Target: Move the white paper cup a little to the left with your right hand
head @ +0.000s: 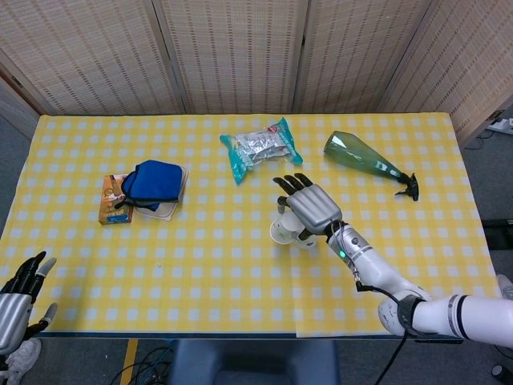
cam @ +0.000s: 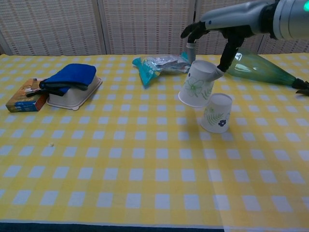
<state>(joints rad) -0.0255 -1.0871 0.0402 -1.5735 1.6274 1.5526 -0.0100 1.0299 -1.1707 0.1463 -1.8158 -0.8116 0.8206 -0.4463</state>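
White paper cup (cam: 197, 90) gripped by right hand (head: 309, 204), tilted, raised clear of table (cam: 120, 159), just left of second cup (cam: 216, 112). Left hand (head: 18, 295) empty, fingers apart.

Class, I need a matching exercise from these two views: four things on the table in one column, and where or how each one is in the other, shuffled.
Column one:
1. lifted paper cup
2. second paper cup
3. green bottle
4. blue cloth

Column two:
a. lying on its side
b. held tilted by the right robot hand
c. piled on a white tray
d. upside down on the tablecloth

Pairs: 1-b, 2-d, 3-a, 4-c
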